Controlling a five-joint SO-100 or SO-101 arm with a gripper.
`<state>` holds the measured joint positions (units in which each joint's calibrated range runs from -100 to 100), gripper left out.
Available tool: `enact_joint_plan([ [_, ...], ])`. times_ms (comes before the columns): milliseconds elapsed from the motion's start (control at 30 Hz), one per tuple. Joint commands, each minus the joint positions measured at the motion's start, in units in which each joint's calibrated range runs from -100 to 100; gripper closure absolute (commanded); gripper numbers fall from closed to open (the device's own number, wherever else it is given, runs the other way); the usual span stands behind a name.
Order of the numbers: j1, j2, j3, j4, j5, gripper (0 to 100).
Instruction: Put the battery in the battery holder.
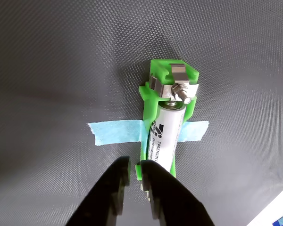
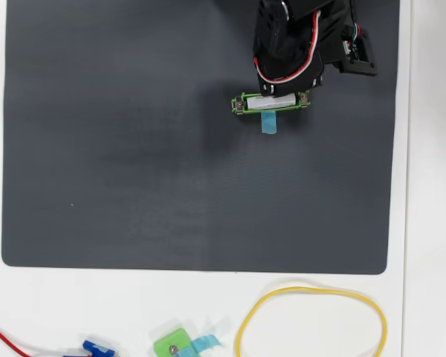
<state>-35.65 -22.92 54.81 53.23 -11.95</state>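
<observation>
The silver-white battery (image 1: 166, 134) with dark print lies inside the bright green battery holder (image 1: 160, 70), its far end against the metal contact (image 1: 178, 89). Light blue tape (image 1: 115, 133) crosses the holder and sticks to the dark mat. My gripper (image 1: 134, 165) comes in from the bottom of the wrist view. Its black fingers (image 1: 118, 181) are together with only a thin gap, at the holder's near end. The right finger covers the battery's near end. In the overhead view the battery (image 2: 271, 100) sits in the holder (image 2: 238, 104) just below the arm (image 2: 297, 44); the fingertips are hidden there.
A dark grey mat (image 2: 134, 149) covers most of the white table. Below the mat lie a yellow cable loop (image 2: 312, 288), a small squarish green piece with blue tape (image 2: 172, 345), a blue connector (image 2: 97, 347) and a red wire (image 2: 7, 338).
</observation>
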Motion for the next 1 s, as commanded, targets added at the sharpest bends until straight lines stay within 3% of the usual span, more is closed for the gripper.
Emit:
enact_joint_plan([
  [0,-0.2,-0.66,-2.12,-0.78,1.15,100],
  [167,-0.2,-0.66,-1.33,-5.85,3.03,100],
  [967,-3.11,1.64,-1.59,-5.94,4.54,100],
])
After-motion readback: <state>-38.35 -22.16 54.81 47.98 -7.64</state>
